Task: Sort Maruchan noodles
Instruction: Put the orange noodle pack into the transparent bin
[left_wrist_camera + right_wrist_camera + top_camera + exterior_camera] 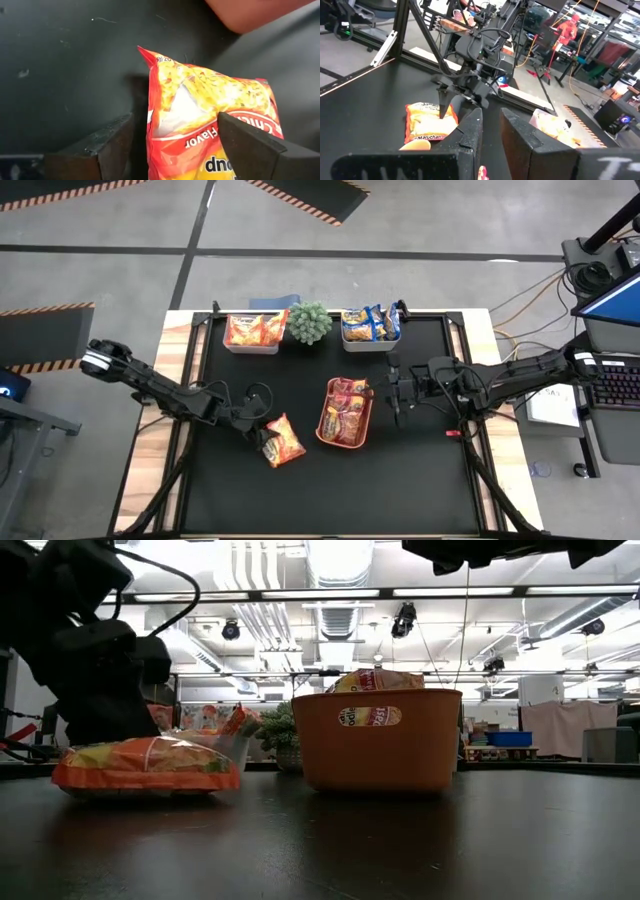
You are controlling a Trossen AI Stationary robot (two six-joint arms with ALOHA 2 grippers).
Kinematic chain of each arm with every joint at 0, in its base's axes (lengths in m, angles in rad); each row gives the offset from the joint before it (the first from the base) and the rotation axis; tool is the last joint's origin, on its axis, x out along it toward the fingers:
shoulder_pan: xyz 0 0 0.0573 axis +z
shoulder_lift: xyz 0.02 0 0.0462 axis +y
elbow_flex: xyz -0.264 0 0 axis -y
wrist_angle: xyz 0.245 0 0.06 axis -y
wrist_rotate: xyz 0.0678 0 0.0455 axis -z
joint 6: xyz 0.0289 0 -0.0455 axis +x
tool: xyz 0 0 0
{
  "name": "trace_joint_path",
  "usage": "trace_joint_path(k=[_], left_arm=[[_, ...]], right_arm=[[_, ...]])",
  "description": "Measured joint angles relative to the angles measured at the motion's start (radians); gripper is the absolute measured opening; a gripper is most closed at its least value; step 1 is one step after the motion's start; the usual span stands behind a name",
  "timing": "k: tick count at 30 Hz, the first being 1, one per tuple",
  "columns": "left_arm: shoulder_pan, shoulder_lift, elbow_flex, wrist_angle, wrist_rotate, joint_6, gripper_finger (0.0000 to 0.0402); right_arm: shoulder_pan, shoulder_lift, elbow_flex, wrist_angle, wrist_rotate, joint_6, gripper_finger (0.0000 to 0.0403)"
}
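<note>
Left gripper (268,442): fingers spread, straddling orange Maruchan packet (284,440) lying flat on the black table (420,490) beside the orange tray (322,430). We advise closing squarely across the packet's width before lifting. Right gripper (397,392): nearly closed, empty, waiting beside the tray.

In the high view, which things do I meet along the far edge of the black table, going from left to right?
Bin of orange noodle packets → small green plant → bin of yellow-and-blue noodle packets.
</note>
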Motion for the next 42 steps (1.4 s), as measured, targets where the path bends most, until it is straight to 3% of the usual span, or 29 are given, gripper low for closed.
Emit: trace_joint_path(k=[6, 20, 30, 37, 42], left_arm=[[-0.002, 0.000, -0.030, 0.031, 0.001, -0.030, 0.0220], [-0.002, 0.001, -0.035, 0.102, -0.001, 0.015, 0.0011], [-0.003, -0.037, -0.021, 0.121, -0.016, 0.087, 0.0000], [-0.001, -0.142, 0.042, 0.106, -0.168, 0.217, 0.0000], [-0.001, -0.228, 0.118, -0.126, -0.338, 0.237, 0.0000]], right_arm=[[0.000, 0.000, 0.000, 0.000, 0.000, 0.003, 0.0059], [0.000, 0.000, 0.000, 0.001, 0.000, 0.023, 0.0059], [0.000, 0.000, 0.000, 0.000, 0.000, 0.023, 0.0059], [0.000, 0.000, 0.001, 0.000, 0.000, 0.022, 0.0059], [0.000, 0.000, 0.001, 0.000, 0.000, 0.022, 0.0059]])
